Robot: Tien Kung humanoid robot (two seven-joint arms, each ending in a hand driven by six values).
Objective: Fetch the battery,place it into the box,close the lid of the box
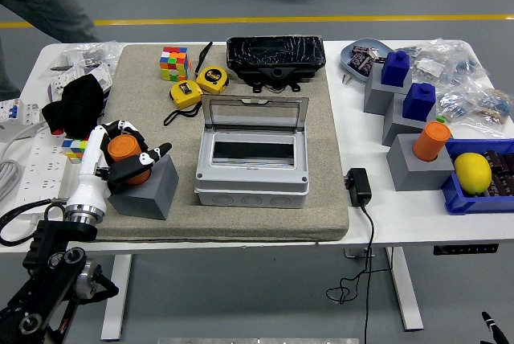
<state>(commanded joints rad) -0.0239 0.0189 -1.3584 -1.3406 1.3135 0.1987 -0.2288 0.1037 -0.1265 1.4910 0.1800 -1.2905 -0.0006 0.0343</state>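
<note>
Orange battery [126, 149] is pinched in my left hand [120, 155] on its grey block [147, 186], left of the open box [251, 165]; I'd lift straight up before swinging right.

The scene is being lit evenly and brightly from overhead. Only short, soft shadows are being cast beside the things on the worktop [353, 223]. Everything is being rendered sharply, and slight glare is being reflected by the black tray's [275, 55] wrapping near the far edge.
</note>
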